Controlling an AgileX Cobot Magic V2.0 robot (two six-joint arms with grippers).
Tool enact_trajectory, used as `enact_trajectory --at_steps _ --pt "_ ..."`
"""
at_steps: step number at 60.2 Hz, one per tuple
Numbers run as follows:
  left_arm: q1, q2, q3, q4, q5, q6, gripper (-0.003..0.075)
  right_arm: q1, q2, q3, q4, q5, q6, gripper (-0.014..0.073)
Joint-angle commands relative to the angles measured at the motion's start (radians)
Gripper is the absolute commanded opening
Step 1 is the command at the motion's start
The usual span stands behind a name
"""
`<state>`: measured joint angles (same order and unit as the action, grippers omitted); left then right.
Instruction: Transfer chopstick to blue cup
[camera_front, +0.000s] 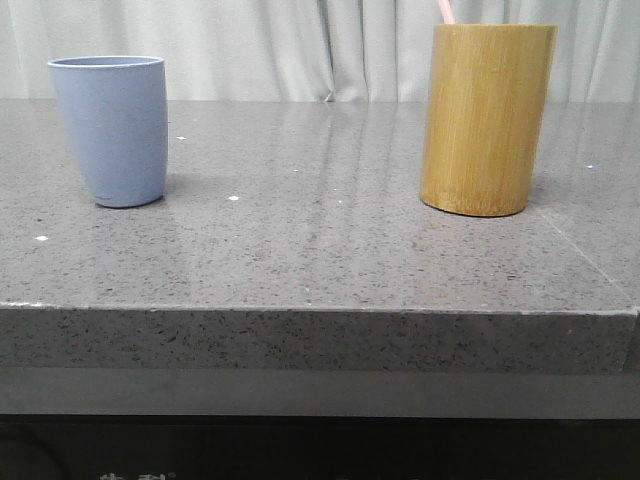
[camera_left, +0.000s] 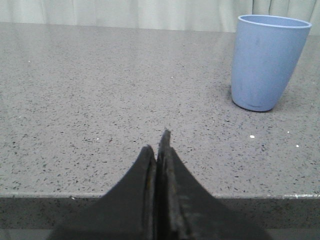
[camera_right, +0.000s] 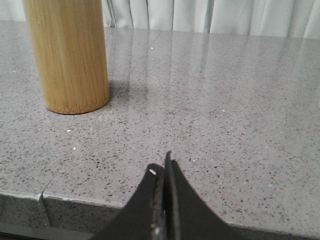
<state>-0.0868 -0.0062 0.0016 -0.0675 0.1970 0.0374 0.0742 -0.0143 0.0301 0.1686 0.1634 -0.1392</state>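
The blue cup (camera_front: 112, 128) stands upright on the left of the grey stone table, and it also appears in the left wrist view (camera_left: 268, 61). A pale pink chopstick (camera_front: 446, 11) pokes its upper end out of the tall bamboo holder (camera_front: 486, 118) on the right; the rest of it is hidden inside. My left gripper (camera_left: 159, 146) is shut and empty, low at the table's front edge, well short of the blue cup. My right gripper (camera_right: 163, 165) is also shut and empty at the front edge, apart from the bamboo holder (camera_right: 67, 55).
The grey speckled table (camera_front: 320, 250) ends in a thick front edge, with a seam running across its right side. White curtains (camera_front: 300, 45) hang behind it. Open tabletop lies between the cup and the holder.
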Motion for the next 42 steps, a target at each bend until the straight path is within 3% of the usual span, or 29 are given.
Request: enact_trajectory --at_steps 1,15,27,35,42 --pt "0.003 -0.022 0.007 -0.008 -0.084 -0.007 -0.0019 -0.006 -0.018 -0.007 -0.005 -0.087 -0.005 -0.0102" --pt "0.003 -0.022 0.007 -0.008 -0.163 -0.007 -0.0019 -0.006 -0.018 -0.009 -0.005 -0.127 -0.005 -0.0102" --pt "0.003 -0.022 -0.032 -0.011 -0.377 -0.015 -0.0019 -0.006 -0.018 -0.079 0.053 -0.210 -0.005 -0.0102" --pt "0.003 -0.008 -0.135 -0.011 -0.333 -0.037 -0.0019 -0.006 -0.014 -0.177 0.056 -0.188 -0.005 -0.0102" --pt "0.003 0.053 -0.245 -0.011 -0.219 -0.037 -0.0019 -0.007 0.030 -0.289 0.056 -0.094 -0.005 -0.0102"
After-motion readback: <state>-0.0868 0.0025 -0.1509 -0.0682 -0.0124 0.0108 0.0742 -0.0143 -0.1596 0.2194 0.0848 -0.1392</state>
